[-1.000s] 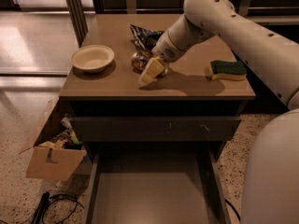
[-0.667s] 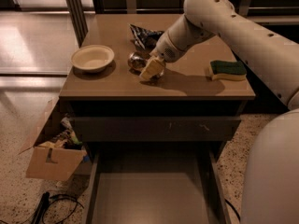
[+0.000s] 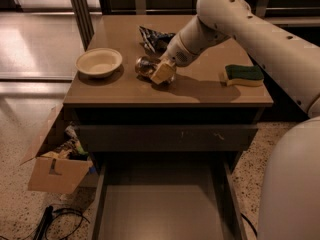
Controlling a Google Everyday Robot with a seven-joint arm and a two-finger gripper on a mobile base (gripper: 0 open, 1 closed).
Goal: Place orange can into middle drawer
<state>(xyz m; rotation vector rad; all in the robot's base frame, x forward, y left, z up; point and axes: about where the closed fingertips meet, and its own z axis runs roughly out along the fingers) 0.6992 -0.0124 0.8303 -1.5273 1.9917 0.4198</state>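
Observation:
The orange can [image 3: 144, 66] sits on the brown cabinet top [image 3: 200, 91], left of centre, shiny with a silver end facing me. My gripper [image 3: 163, 72] is low over the top, right against the can's right side and partly covering it. The middle drawer [image 3: 160, 211] is pulled open at the bottom of the view, with a plain grey floor and nothing in it. My arm reaches in from the upper right.
A dark blue-and-white snack bag [image 3: 151, 37] lies just behind the can. A cream bowl [image 3: 99, 62] stands at the left, a green-and-yellow sponge [image 3: 243, 74] at the right. The scuffed top drawer front [image 3: 165, 136] is closed. A cardboard box [image 3: 56, 166] and cables [image 3: 55, 221] are on the floor at left.
My gripper has barely moved along the cabinet top and is now closing against the can. The can has shifted slightly left; the bag, bowl and sponge have stayed put.

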